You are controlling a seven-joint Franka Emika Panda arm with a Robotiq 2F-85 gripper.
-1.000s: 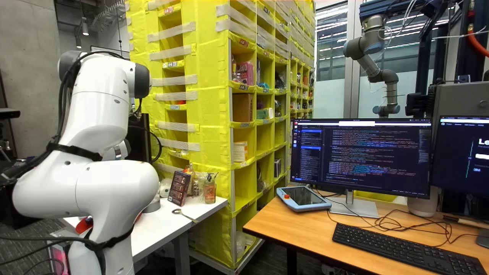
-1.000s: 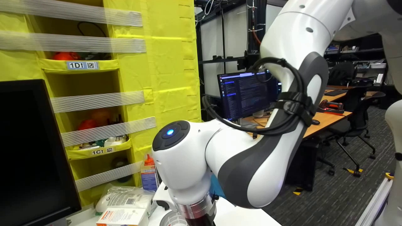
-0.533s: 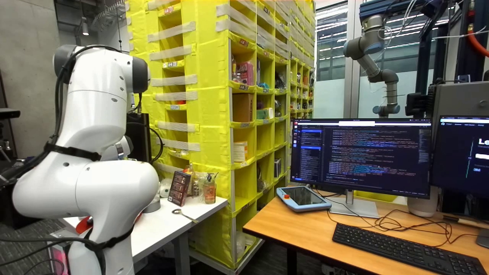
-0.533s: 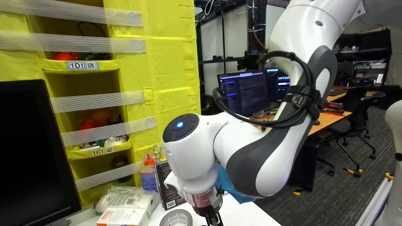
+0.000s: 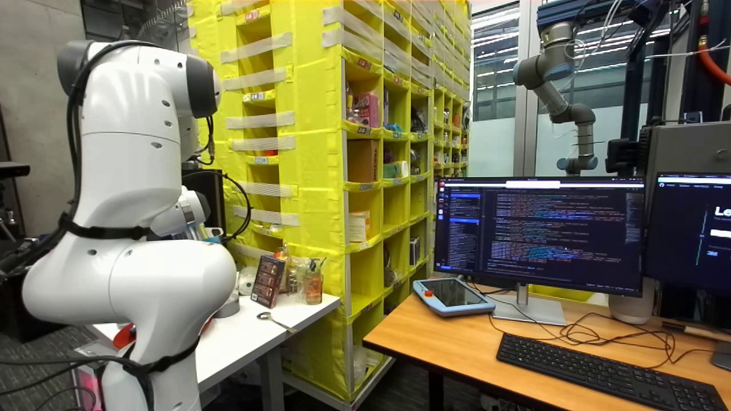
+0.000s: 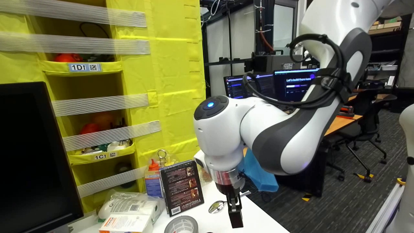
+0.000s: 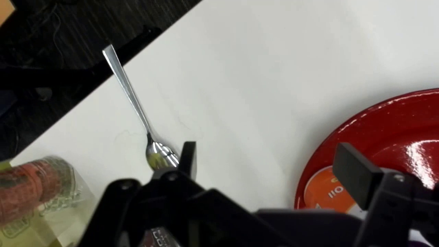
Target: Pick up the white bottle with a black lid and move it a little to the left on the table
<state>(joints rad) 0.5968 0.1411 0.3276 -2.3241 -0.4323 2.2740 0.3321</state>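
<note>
The empty, wide-splayed Robotiq gripper (image 7: 269, 156) hangs over the white table (image 7: 247, 75) in the wrist view, metal spoon (image 7: 132, 97) at ten o'clock, red dish (image 7: 387, 130) at three.

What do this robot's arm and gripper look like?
The arm is rounded and glossy white, with dark grey panels. Black cables run along it, held by black straps. A blue light glows on a dark round pad. The gripper is black, with blocky fingertips.
</note>
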